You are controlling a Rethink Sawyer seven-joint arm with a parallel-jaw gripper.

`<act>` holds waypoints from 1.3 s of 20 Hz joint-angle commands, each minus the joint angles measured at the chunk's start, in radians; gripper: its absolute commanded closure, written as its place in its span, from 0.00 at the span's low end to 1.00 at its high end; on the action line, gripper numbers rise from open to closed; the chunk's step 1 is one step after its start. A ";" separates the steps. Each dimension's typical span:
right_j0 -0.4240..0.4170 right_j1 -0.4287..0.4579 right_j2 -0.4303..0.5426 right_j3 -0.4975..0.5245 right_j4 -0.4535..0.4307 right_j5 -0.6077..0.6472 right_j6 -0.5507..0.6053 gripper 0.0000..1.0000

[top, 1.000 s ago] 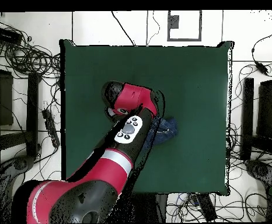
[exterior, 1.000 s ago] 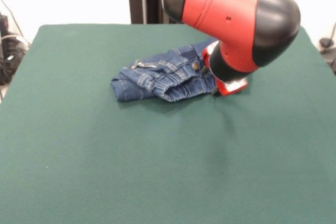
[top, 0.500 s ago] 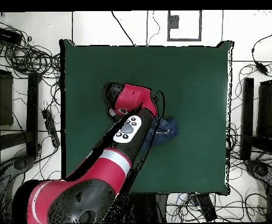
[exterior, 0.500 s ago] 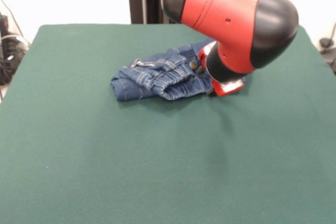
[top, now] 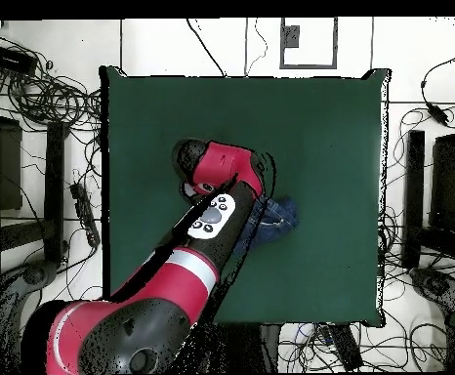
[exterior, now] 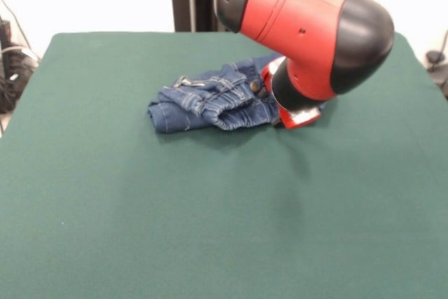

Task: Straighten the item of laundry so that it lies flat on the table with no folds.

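- I see the green worktop (exterior: 140, 229) filling most of the front view.
- The arm (exterior: 308, 26) comes down over the jeans' right end.
- The jeans (exterior: 210, 103) lie bunched and folded near the centre.
- The end effector (exterior: 295, 115) sits low at the jeans; I can't tell its state.

A robotics laboratory: a red and black arm (top: 163, 293) works over a green cloth-topped table (top: 319, 127), ringed by loose cables (top: 46, 98) and dark equipment racks (top: 2, 176) on a pale tiled floor (top: 192, 44).

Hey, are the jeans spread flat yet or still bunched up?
Bunched up. The jeans lie in a folded, rumpled heap on the table, legs doubled over.
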 commanded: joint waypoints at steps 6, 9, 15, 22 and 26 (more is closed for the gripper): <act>0.022 0.091 0.057 0.088 -0.064 -0.062 0.203 0.00; 0.026 0.116 0.044 0.075 -0.070 -0.059 0.223 0.00; 0.034 0.141 0.005 0.048 -0.097 0.004 0.224 0.00; 0.033 0.137 0.004 0.035 -0.124 0.087 0.153 0.00; 0.028 0.131 0.020 0.032 -0.137 0.066 0.129 0.00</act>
